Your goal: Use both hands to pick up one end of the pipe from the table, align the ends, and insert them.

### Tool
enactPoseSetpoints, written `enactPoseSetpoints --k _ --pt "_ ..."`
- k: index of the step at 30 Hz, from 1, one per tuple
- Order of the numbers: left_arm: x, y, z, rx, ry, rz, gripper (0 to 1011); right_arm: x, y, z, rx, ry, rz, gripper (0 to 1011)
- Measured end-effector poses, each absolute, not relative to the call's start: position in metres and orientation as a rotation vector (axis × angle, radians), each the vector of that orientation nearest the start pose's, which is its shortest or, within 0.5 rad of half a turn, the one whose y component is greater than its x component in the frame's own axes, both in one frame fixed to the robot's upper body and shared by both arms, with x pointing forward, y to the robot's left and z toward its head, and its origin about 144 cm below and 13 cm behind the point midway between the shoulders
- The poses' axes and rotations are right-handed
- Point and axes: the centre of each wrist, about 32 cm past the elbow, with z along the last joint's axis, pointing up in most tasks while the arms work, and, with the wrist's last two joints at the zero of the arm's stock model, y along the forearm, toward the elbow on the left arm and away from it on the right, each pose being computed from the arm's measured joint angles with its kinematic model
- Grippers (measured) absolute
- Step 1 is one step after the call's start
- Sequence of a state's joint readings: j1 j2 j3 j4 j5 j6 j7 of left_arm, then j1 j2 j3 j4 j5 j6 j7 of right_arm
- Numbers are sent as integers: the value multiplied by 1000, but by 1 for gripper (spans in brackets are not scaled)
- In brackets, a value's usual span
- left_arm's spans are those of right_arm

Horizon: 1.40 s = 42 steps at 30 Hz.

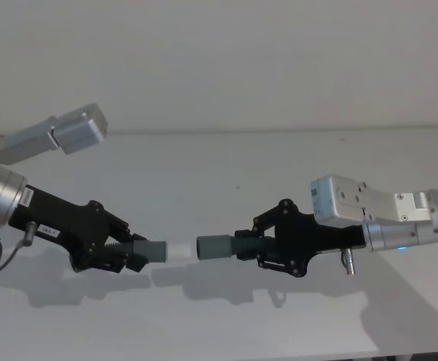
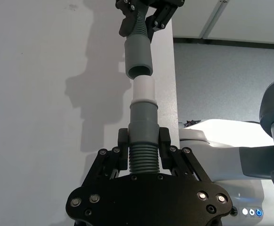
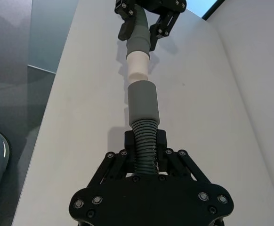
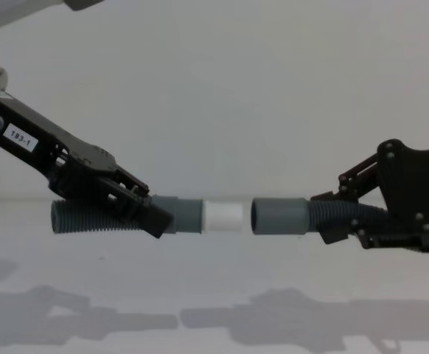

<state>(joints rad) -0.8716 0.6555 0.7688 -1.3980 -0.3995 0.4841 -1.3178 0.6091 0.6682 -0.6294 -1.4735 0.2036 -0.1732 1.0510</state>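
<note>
Both hose pieces are held up off the desk (image 1: 226, 173), tip to mouth, not yet joined. Left tool (image 1: 125, 252) is clenched on the rear end of the left hose's grey cuff (image 4: 183, 215), where it meets the ribs; the white tip (image 4: 222, 214) sticks out past the cuff, pointing straight toward the right tool (image 1: 255, 244). Right tool is clenched on the ribs of the right hose (image 4: 340, 214), with the grey socket (image 4: 279, 216) out ahead of its fingers, mouth open toward the left tool. Key relation: the two long axes run along one line between the tools, roughly level over the desk. In the chest view tip and socket sit at about the same height with a small gap between them, apart, not touching. In the left wrist view the socket mouth (image 2: 139, 71) lies dead ahead of the tip (image 2: 143, 89), nearly concentric; the right wrist view shows the tip (image 3: 138, 66) just beyond the socket (image 3: 143, 103), maybe a hair off to one side. Judgement: alignment looks about done; the next move is a straight push along the shared axis, either tool toward the other. Neither is clearly nearer the gap. Risk: the flexible ribs may bend and let the tip catch the socket rim.
</note>
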Motion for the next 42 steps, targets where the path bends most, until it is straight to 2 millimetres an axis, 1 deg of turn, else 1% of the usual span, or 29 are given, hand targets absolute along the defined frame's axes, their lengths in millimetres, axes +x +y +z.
enactPoseSetpoints --k 27,42 --pt "600 268 1346 613 79 -12 344 565 -273 1279 -437 -532 -42 229" --pt "600 268 1346 612 79 -12 344 567 -273 1277 -430 -533 -58 229"
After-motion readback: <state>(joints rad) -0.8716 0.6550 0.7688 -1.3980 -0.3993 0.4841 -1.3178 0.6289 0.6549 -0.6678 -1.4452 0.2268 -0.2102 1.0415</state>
